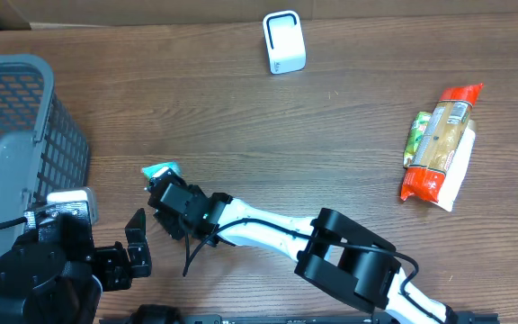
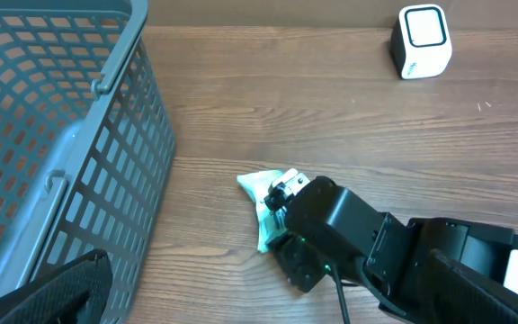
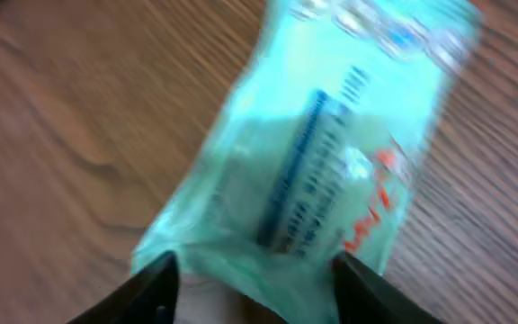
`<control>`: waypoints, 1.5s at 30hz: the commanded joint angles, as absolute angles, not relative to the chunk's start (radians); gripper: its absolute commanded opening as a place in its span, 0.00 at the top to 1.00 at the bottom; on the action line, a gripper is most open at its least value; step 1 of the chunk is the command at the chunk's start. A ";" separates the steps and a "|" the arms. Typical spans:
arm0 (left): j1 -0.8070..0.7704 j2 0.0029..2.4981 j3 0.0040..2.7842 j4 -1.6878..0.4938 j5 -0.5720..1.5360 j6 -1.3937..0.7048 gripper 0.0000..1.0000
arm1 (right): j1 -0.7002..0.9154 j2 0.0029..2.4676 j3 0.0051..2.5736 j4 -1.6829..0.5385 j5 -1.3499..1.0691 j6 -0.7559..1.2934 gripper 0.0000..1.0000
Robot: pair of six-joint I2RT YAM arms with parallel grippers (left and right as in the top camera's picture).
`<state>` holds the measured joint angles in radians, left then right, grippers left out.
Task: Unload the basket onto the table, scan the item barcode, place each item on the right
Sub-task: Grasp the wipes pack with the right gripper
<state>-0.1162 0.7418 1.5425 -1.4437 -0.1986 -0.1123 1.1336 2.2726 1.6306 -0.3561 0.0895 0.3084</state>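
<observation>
A small teal pkt (image 1: 160, 169) is being seen lying flat on the wooden table (image 1: 331, 135), front-left of centre. It is near the grey mesh basket (image 1: 25, 135) but not touching it. The pkt is being met by the R gripper (image 3: 257, 274), whose arm is being seen stretched across from the front-right. In the R wrist view the pkt's near end is being flanked by the two fingers (image 3: 156, 288), one at each side edge, w/ the jaws partly apart. That view is blurred, so it cannot be told whether the pkt is being squeezed or only bracketed. Dark blue print and orange lettering are being shown on the pkt's upper face. No barcode can be made out for sure.

The L gripper (image 1: 131, 245) is being seen wide open and empty at the front-left, just beside the basket. It is near the R gripper but apart from it and from the pkt.

The white scanner (image 1: 283, 42) is being seen upright at the far edge, approx centre, well apart from the pkt. A cluster of snack packs (image 1: 439, 144) is being seen at the far right, well away from both grippers.
</observation>
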 commanded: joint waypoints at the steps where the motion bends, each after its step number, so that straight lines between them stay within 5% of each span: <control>1: -0.112 0.748 1.531 -1.441 -0.190 -0.120 0.00 | 1.122 2.323 1.629 -0.372 0.165 0.312 0.56; 4: -0.112 0.748 1.531 -1.441 -0.191 -0.120 0.00 | 1.113 2.323 1.629 -0.379 0.163 0.316 0.82; 7: -0.112 0.748 1.531 -1.441 -0.191 -0.119 0.00 | 1.106 2.323 1.629 -0.396 0.155 0.315 0.95; 11: -0.112 0.748 1.531 -1.441 -0.191 -0.120 0.00 | 1.098 2.321 1.647 -0.437 0.129 0.314 0.96; 13: -0.112 0.748 1.531 -1.440 -0.191 -0.120 0.00 | 1.092 2.319 1.689 -0.488 0.126 0.307 0.86; 15: -0.112 0.748 1.531 -1.441 -0.191 -0.120 0.00 | 1.082 2.319 1.760 -0.554 0.124 0.286 0.49; 19: -0.112 0.748 1.531 -1.441 -0.190 -0.119 0.00 | 1.060 2.319 1.912 -0.616 0.111 0.185 0.24; 35: -0.112 0.748 1.531 -1.440 -0.191 -0.120 0.00 | 1.042 2.482 1.922 -0.304 0.111 0.086 0.16; 37: -0.112 0.748 1.531 -1.440 -0.191 -0.119 0.01 | 1.044 2.493 1.922 -0.320 0.111 0.104 0.20; 45: -0.112 0.748 1.531 -1.440 -0.191 -0.120 0.01 | 1.037 2.467 1.934 -0.508 0.102 0.149 0.71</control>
